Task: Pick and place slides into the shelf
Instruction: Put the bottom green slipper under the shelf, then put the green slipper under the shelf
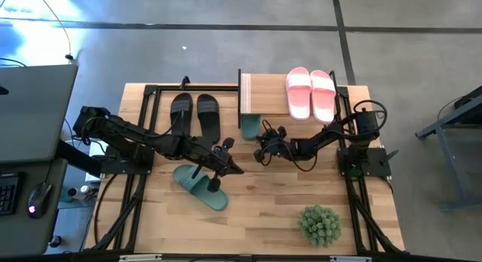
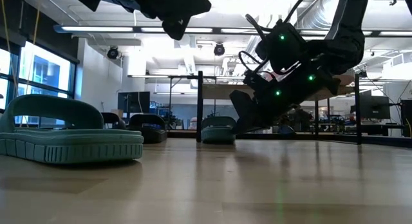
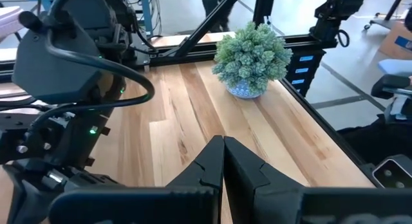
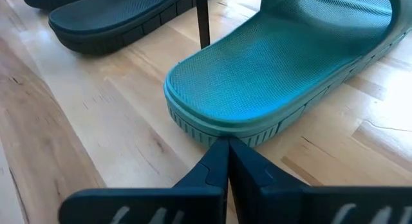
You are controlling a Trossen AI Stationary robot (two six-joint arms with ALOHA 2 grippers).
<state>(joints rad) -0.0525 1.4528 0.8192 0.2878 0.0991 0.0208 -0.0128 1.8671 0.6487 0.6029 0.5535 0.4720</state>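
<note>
One dark green slide (image 1: 199, 185) lies flat on the table, sole down, just near of my left arm. Its mate (image 1: 251, 126) lies with one end under the shelf (image 1: 263, 92). The pale pink pair (image 1: 310, 92) sits on the shelf's top board. The black pair (image 1: 196, 115) rests on the table left of the shelf. My left gripper (image 1: 239, 170) is shut and raised above the table, past the first green slide. My right gripper (image 1: 258, 153) is shut and low, its tips at the near end of the second green slide (image 4: 277, 76). My right gripper (image 4: 225, 147) comes low and slanting from the near right, with its shut fingertips at the sole's edge (image 4: 222, 130) at the green slide's near end. Whether they touch it I cannot tell. The slide lies flat on the table.
A round green spiky plant (image 1: 319, 224) stands near the table's near right corner. A black shelf post (image 4: 203, 21) stands between the black slides (image 4: 109, 18) and the green one. Black frame rails run along the table's left and right sides. Bare wood shows in the near middle.
</note>
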